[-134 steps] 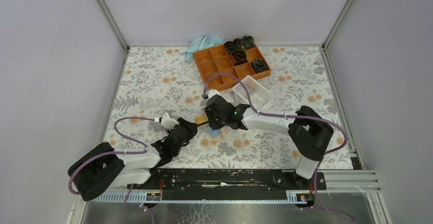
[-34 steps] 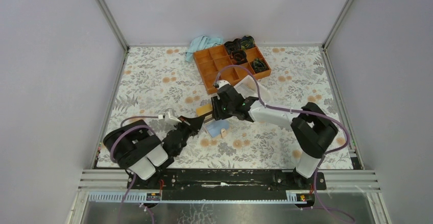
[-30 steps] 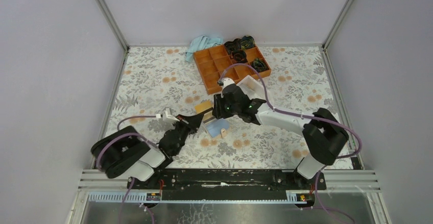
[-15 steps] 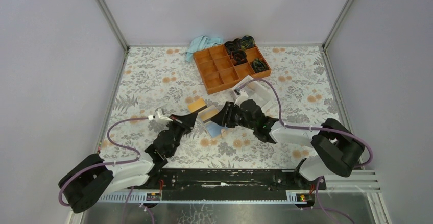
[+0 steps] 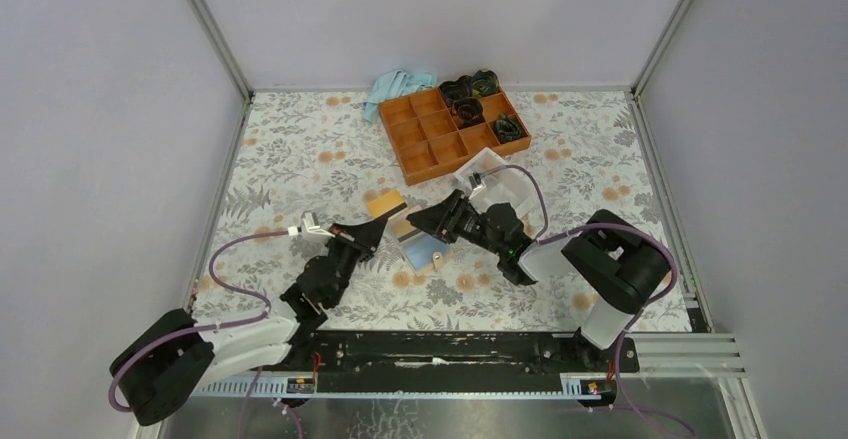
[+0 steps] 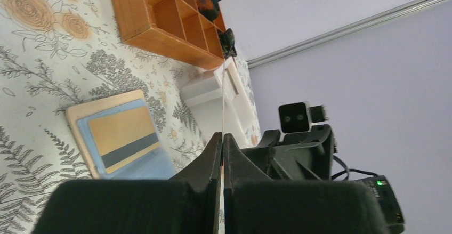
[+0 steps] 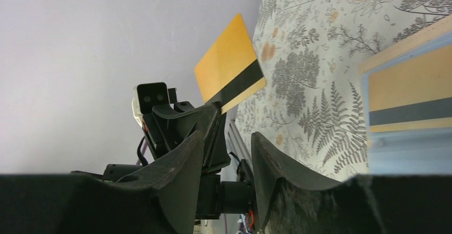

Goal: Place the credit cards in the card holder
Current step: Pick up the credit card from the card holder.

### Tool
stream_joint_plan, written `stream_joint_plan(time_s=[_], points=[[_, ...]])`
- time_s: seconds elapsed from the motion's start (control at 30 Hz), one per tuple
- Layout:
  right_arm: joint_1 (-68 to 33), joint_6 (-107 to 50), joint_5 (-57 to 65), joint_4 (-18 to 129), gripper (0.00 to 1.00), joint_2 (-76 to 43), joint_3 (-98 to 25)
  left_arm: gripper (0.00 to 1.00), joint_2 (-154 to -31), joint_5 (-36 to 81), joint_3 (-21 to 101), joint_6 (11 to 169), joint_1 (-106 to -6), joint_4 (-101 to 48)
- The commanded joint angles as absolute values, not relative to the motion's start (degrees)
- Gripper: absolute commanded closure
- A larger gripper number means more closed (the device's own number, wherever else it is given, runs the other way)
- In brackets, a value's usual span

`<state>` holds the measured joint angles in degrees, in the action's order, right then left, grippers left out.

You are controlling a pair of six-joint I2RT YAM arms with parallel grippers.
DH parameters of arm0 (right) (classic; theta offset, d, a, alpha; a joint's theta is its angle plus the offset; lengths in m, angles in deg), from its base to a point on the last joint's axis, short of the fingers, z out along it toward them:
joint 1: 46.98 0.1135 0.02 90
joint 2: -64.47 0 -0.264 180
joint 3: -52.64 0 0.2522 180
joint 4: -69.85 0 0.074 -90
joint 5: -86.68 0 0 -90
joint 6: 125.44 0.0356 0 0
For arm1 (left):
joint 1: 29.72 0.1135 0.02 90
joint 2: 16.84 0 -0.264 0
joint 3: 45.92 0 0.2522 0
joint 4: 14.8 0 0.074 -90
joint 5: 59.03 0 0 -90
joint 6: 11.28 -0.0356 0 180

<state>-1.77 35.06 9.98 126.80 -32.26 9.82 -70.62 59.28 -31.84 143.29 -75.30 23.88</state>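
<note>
While tight in left pincer (image 6: pixel 222 137), orange card (image 7: pixel 229 74), edges clear of card holder (image 6: pixel 79 132)

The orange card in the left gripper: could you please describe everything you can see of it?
The orange card is a thin, flat, plastic-looking rectangle with a dark stripe near its held edge. The left gripper pinches that edge between shut jaws, holding it off the floral table. From the left wrist it shows edge-on. Nothing else touches it.
</note>
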Motion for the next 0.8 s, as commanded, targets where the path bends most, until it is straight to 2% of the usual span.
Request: stream_joint_plan(time_s=[0.0, 0.27, 0.77], points=[[-1.98, 39.5, 11.44, 137.03, 0.54, -34.08, 9.14, 1.0, -68.48, 58.5, -38.26, 143.46, -75.29, 24.32], [-1.98, 42.12, 11.62, 141.26, 0.54, -38.67, 7.37, 1.0, -67.88, 57.32, -39.66, 144.64, -75.33, 25.51], [-2.29, 42.16, 11.97, 139.46, 0.55, -41.9, 2.88, 1.0, -69.17, 56.59, -40.19, 144.82, -75.87, 27.42]])
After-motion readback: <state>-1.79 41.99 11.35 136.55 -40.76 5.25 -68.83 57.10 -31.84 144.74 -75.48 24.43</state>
